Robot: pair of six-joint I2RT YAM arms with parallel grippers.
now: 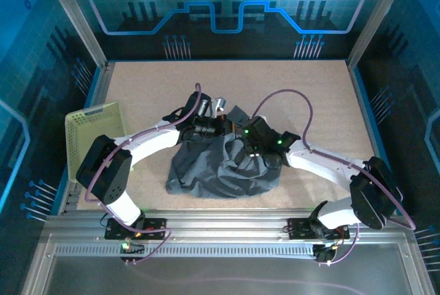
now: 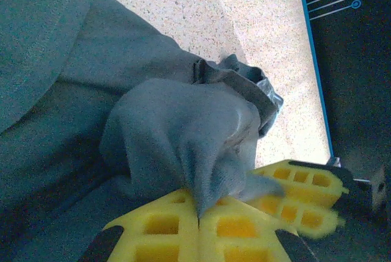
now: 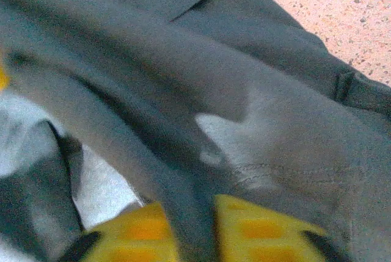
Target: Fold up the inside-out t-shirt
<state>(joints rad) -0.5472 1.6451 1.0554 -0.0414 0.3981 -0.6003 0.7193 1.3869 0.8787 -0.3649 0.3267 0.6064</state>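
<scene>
Grey heap: crumpled dark slate-grey fabric t-shirt [image 1: 216,171]; left claw [image 2: 198,213] pinches a bunch at its tips, right claw [image 3: 212,228] a ridge. Likely the spreading step; next, draw apart and flatten.

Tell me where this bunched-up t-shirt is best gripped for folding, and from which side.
Probably at a stitched edge, not mid-panel. The t-shirt lies bunched, and the left gripper and right gripper each pinch loose folds. The seamed edge beyond the left gripper lies exposed against bare table, so approach from that open side, jaws across the seam.
</scene>
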